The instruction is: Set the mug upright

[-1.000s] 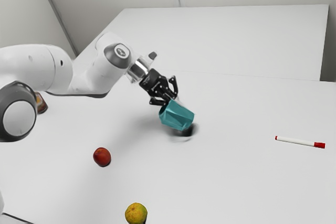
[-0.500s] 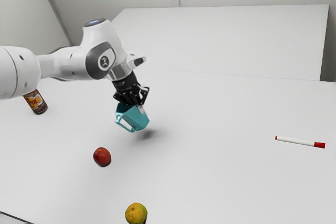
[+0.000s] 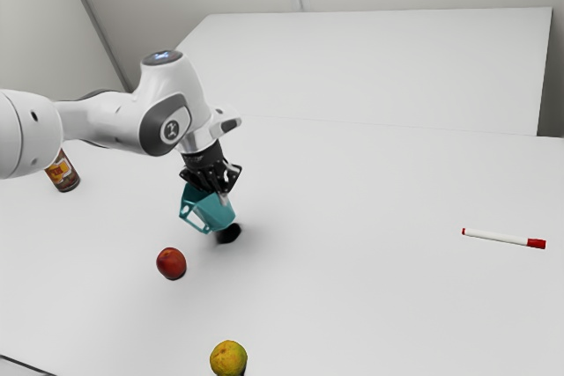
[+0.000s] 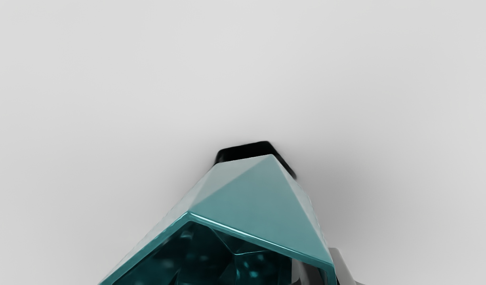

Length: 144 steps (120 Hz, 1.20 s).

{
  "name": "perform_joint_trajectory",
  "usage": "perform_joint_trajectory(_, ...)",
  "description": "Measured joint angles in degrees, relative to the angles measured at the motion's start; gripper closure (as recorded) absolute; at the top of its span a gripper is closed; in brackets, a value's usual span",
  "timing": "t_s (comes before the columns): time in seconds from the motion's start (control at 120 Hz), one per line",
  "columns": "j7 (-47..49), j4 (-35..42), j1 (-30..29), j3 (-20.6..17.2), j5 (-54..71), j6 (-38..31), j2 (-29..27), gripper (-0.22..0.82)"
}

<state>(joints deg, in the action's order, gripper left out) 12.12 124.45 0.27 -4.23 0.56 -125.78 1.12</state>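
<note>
Jaws pinch the wall of the teal mug (image 3: 214,211), which tilts base-down, low over the tabletop (image 3: 379,305), near the red fruit (image 3: 172,263). Lowering it well likely means levelling the base first, easing down clear of that fruit, and letting go only once it sits flat. One mug, one red fruit, one yellow fruit (image 3: 229,358), one bottle (image 3: 63,172), one marker (image 3: 498,237)

White rounded arm (image 3: 99,122); grey joint cap (image 3: 152,131); black hand (image 3: 218,195).
</note>
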Motion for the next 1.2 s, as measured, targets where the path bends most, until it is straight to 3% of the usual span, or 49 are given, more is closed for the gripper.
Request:
perform_joint_trajectory(0.433, 2.2, -0.4, 0.6, 0.2, 1.1, -1.6, 4.1, 0.78)
perform_joint_trajectory(0.608, 2.3, -0.5, 1.1, 0.1, 0.9, -2.0, 4.2, 0.4)
perform_joint_trajectory(0.742, 2.4, -0.6, 1.2, 0.0, 0.9, -1.9, 3.9, 0.21)
perform_joint_trajectory(0.933, 2.5, -0.6, 1.6, 0.0, 0.9, -1.6, 2.8, 0.09)
perform_joint_trajectory(1.2, 2.4, -1.1, 1.4, 0.1, 0.8, -1.4, -2.2, 0.02)
